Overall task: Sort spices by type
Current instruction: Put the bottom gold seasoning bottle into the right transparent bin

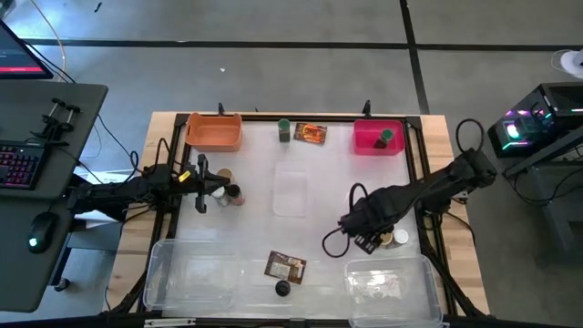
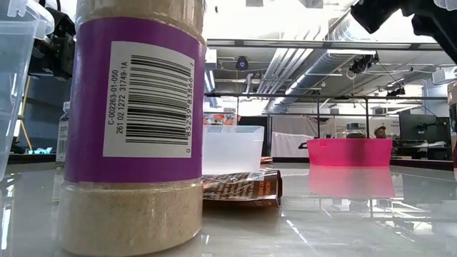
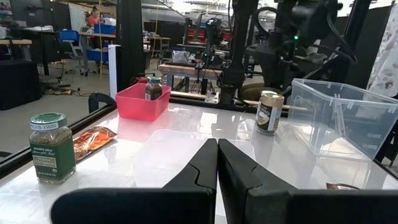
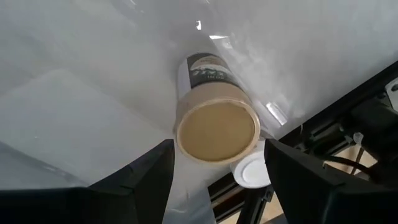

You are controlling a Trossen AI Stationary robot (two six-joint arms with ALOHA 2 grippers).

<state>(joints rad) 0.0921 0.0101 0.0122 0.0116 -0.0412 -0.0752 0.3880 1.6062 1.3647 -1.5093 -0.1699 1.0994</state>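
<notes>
My right gripper (image 4: 217, 177) is open above a tan-lidded jar (image 4: 216, 127) that stands upright on the table; one finger is on each side of it and neither touches it. A white-lidded jar (image 4: 252, 171) stands right beside it, and both show in the high view (image 1: 393, 239). My left gripper (image 3: 217, 163) is shut and empty at the table's left, next to three jars (image 1: 228, 188). A green-lidded jar (image 1: 284, 130) and a packet (image 1: 311, 134) are at the far edge. Another packet (image 1: 285, 266) and a black-lidded jar (image 1: 282, 289) are near the front.
An orange bin (image 1: 215, 132) is at the far left. A pink bin (image 1: 367, 138) at the far right holds a green-lidded jar (image 1: 386, 137). Clear trays stand at the near left (image 1: 191, 273) and near right (image 1: 392, 282). A small clear container (image 1: 290, 193) is mid-table.
</notes>
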